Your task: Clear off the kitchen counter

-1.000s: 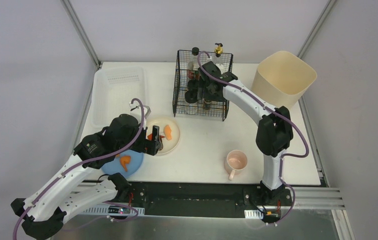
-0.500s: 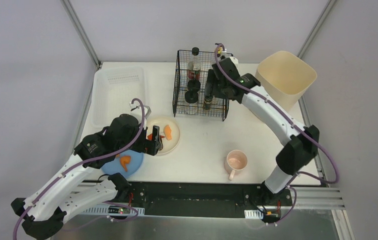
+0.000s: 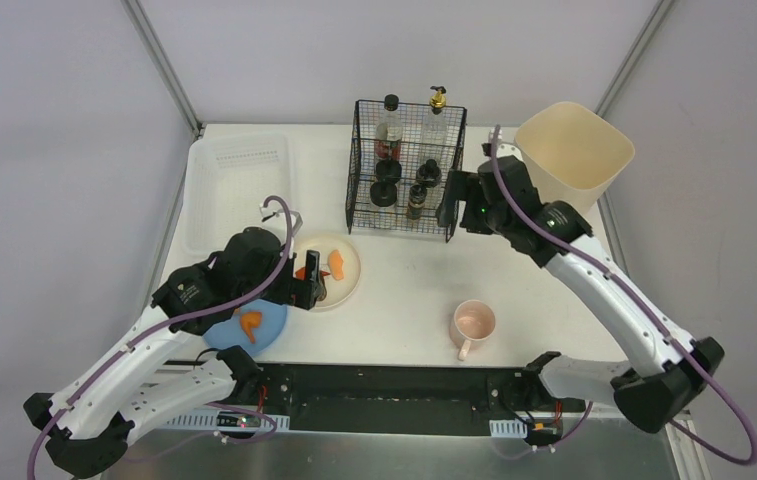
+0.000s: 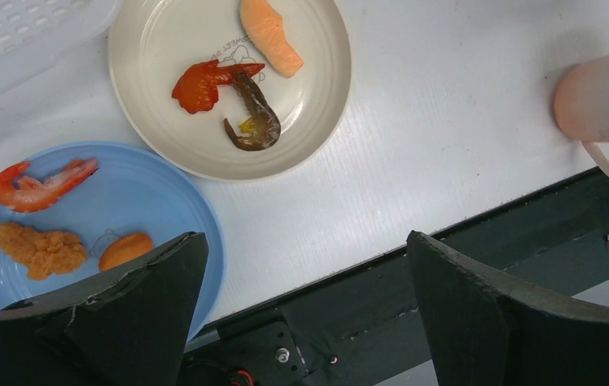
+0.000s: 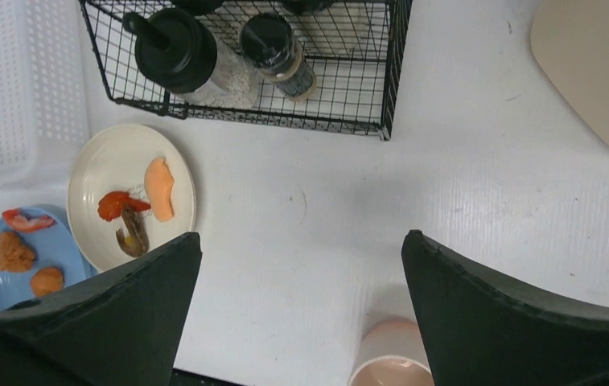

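The white kitchen counter (image 3: pixel 404 290) carries a cream plate (image 3: pixel 346 284) of food scraps, a blue plate (image 3: pixel 269 330) with shrimp and fried pieces, and a pink mug (image 3: pixel 473 324). My left gripper (image 3: pixel 309 290) hovers open over the cream plate's near-left edge, holding nothing. In the left wrist view the left gripper (image 4: pixel 305 241) spans the counter's front edge, with the blue plate (image 4: pixel 140 193) beside its left finger. My right gripper (image 3: pixel 451 200) hangs open and empty just right of the wire basket (image 3: pixel 404 225). Below the right gripper (image 5: pixel 301 237) lie bare counter and the mug (image 5: pixel 389 354).
The black wire basket (image 5: pixel 389 72) holds several bottles and shakers, one a gold-capped bottle (image 3: pixel 436 103) at its back right. A beige bin (image 3: pixel 572 155) stands at the far right corner. A translucent white tray (image 3: pixel 239 185) sits at the far left.
My right gripper has let go of a black-lidded shaker, lifted out of the basket, opened wide and swung to the basket's right side. The left arm has not moved.
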